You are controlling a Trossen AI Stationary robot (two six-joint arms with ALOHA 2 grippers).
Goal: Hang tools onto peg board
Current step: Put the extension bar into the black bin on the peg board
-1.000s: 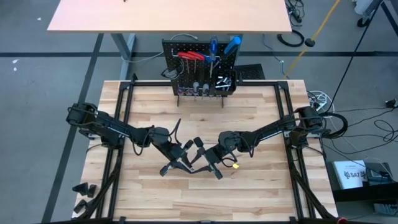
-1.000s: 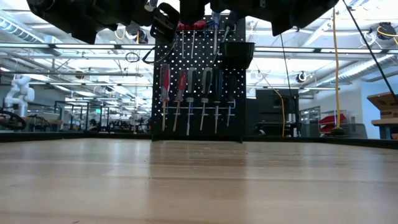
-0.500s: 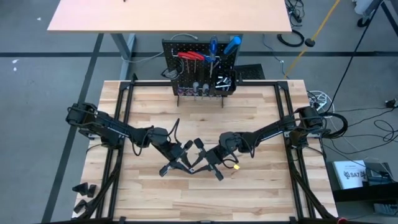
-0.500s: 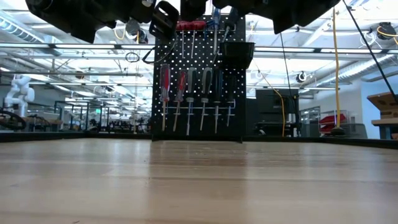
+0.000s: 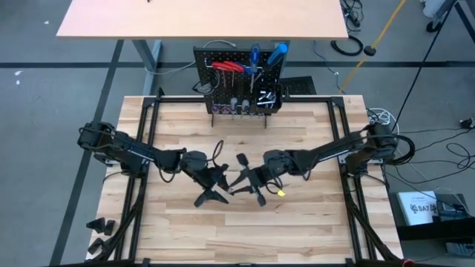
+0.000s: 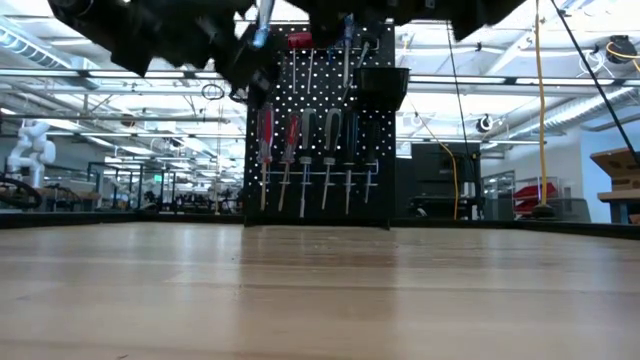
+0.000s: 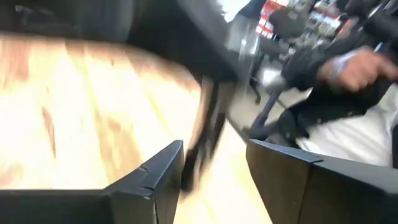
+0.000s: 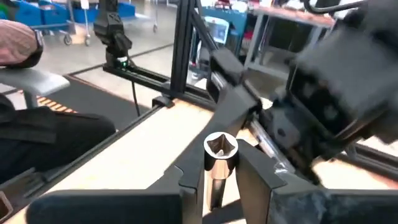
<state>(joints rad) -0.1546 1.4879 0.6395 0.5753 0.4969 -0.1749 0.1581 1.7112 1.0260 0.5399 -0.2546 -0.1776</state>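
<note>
Pale wooden table [image 5: 297, 222], planks smooth with a soft sheen. Matt black perforated metal peg board [image 6: 315, 130]. Glossy red and blue plastic tool handles [image 5: 228, 67]. Bright polished metal socket tip [image 8: 221, 145]. Matt dark plastic fingers [image 8: 193, 177].

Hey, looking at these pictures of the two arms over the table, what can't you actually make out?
- Left wrist view: motion blur smears the dark thing between the left gripper's fingers; open or shut is unclear.
- Low view: the top edge cuts off both arms.
- High view: the peg board's lower tools are too small to identify.
- Right wrist view: the right gripper hides the silver hex-socket tool's shaft.
</note>
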